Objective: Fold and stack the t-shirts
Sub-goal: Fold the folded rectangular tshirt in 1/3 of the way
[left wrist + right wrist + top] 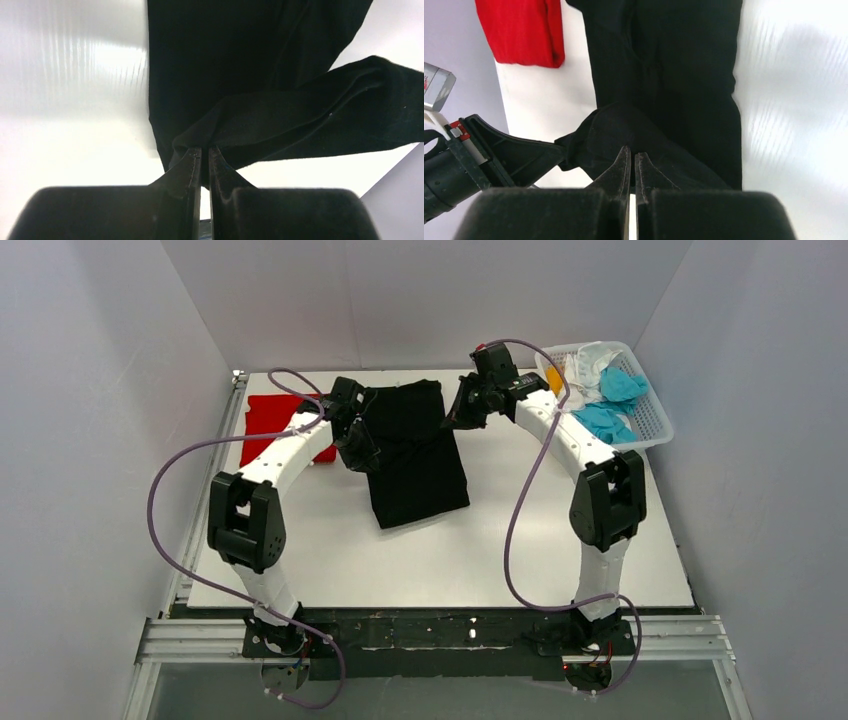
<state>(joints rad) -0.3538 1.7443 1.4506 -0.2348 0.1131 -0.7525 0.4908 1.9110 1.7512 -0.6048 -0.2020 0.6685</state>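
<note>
- From above, the black t-shirt [418, 465] is seen on the far middle of the white table [450, 560]. A band across its middle is lifted off the surface and its near part lies flat.
- The left gripper [362, 452] is placed at the shirt's left side and the right gripper [452, 418] at its right side.
- The red t-shirt [268, 420] is laid flat at the far left of the table, partly hidden by the left arm.
- A white lattice basket [652, 420] is set at the far right corner, with cyan cloth [608, 420] bunched inside.
- In the left wrist view, the left gripper [205, 152] is shown with its jaws nearly touching, and a fold of the black t-shirt [240, 60] is pinched at the tips. A band of the cloth is stretched off to the right above the table [70, 100].
- In the right wrist view, the right gripper [633, 155] is shown pressed together on a bunched edge of the black t-shirt [674, 70]. The rest of the shirt is spread on the table [794, 100] beyond.
- The left gripper [555, 149] is seen at the left of this view, clamped on the same raised edge.
- The red t-shirt [524, 30] is seen at the upper left, apart from the black one.
</note>
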